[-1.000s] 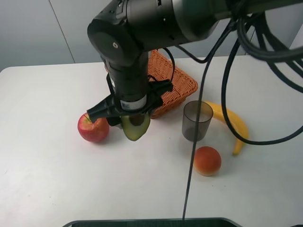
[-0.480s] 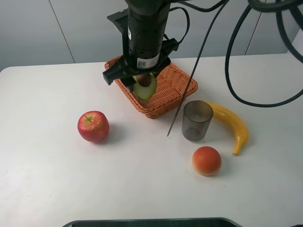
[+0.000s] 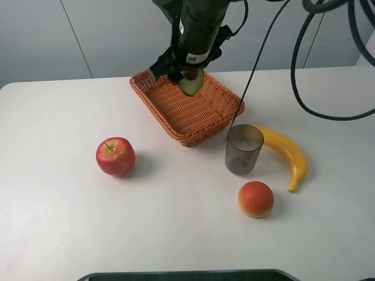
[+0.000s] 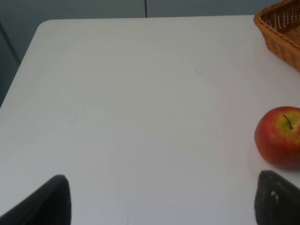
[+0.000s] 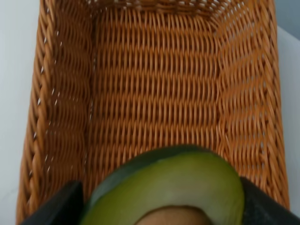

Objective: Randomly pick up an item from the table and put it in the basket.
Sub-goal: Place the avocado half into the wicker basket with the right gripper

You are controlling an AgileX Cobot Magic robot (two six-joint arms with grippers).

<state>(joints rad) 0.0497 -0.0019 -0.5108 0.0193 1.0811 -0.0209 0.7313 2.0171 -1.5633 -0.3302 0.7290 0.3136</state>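
Note:
The halved avocado [image 3: 191, 82] hangs in my right gripper [image 3: 188, 78], which is shut on it above the far part of the wicker basket [image 3: 176, 111]. In the right wrist view the avocado's pale green face and brown pit [image 5: 171, 187] fill the near edge, with the basket's woven floor [image 5: 154, 89] below. My left gripper [image 4: 159, 201] is open and empty over the white table [image 4: 122, 108]; only its two dark fingertips [image 4: 49, 199] show.
A red apple [image 3: 115, 156] lies left of the basket and shows in the left wrist view [image 4: 279, 137]. A grey translucent cup [image 3: 244, 149], a banana [image 3: 287, 153] and an orange-red fruit [image 3: 255, 199] lie right of the basket.
My right gripper has carried the avocado from beside the apple up and back, and now holds it over the basket's far part.

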